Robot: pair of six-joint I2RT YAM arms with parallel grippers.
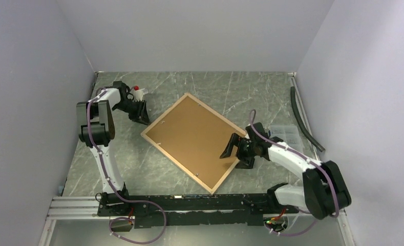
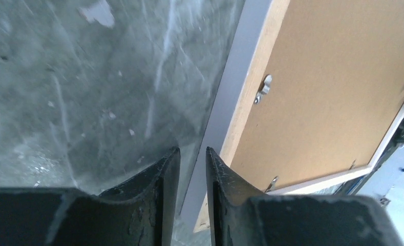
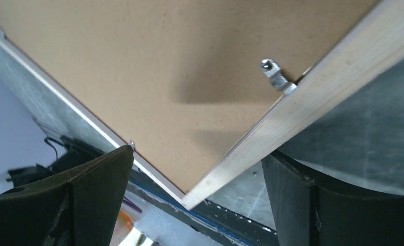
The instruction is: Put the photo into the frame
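Pale wood frame [image 2: 247, 107], plain brown backing board [image 1: 194, 136], grey-green marbled table [image 1: 230, 87] with white veins, pale grey walls [image 1: 189, 31]

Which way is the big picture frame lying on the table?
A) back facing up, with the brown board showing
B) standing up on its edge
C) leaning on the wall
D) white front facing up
A: the frame lies flat on the table, and its pale wood back, the brown backing board and a little metal clip face up.
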